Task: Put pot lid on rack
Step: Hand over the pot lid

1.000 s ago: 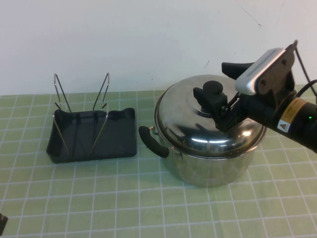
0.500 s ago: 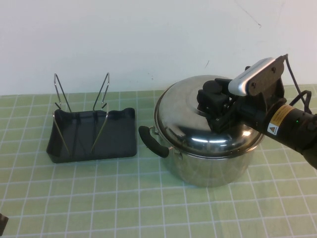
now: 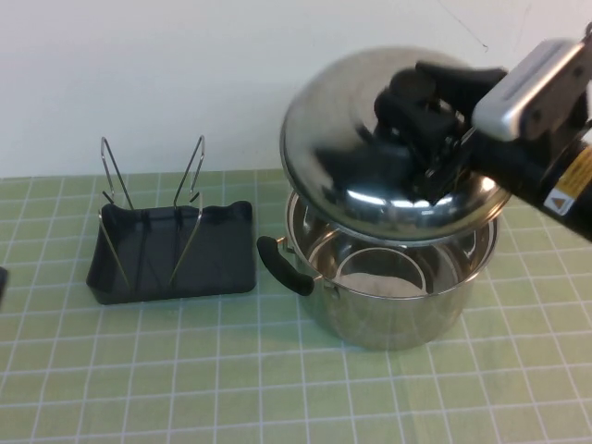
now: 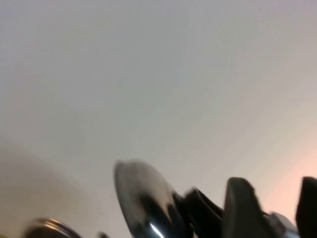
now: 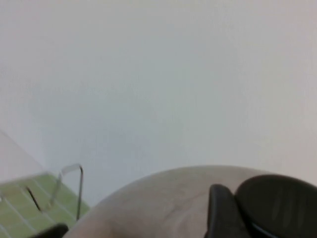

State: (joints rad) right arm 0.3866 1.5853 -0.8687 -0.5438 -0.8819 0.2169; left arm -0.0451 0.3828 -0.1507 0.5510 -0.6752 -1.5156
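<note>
The right end effector [image 3: 427, 118] was clamped on the black knob [image 3: 413, 92] of the lid [image 3: 347, 153], holding the lid in the air above the open pot [image 3: 388, 268], clear of the pot's rim and tilted so that its domed top faced partly toward the camera. The pot stood on the green checked bench [image 3: 185, 370], its steel interior visible below the lid and one black handle [image 3: 282, 264] sticking out toward the rack [image 3: 171, 250]. The rack sat on the bench to the left of the pot, near it but not touching, with its two wire loops [image 3: 153, 190] upright and nothing resting in it. In the right wrist view the lid [image 5: 163, 203] filled the lower part of the frame with the knob [image 5: 277, 203] beside a dark finger [image 5: 220, 210], and a wire loop [image 5: 69, 191] showed farther off. The left end effector [image 4: 267, 208] appeared only in its own wrist view, its two dark fingers standing apart with a gap between them and gripping nothing, with the lid [image 4: 143, 198] seen edge-on beyond.
</note>
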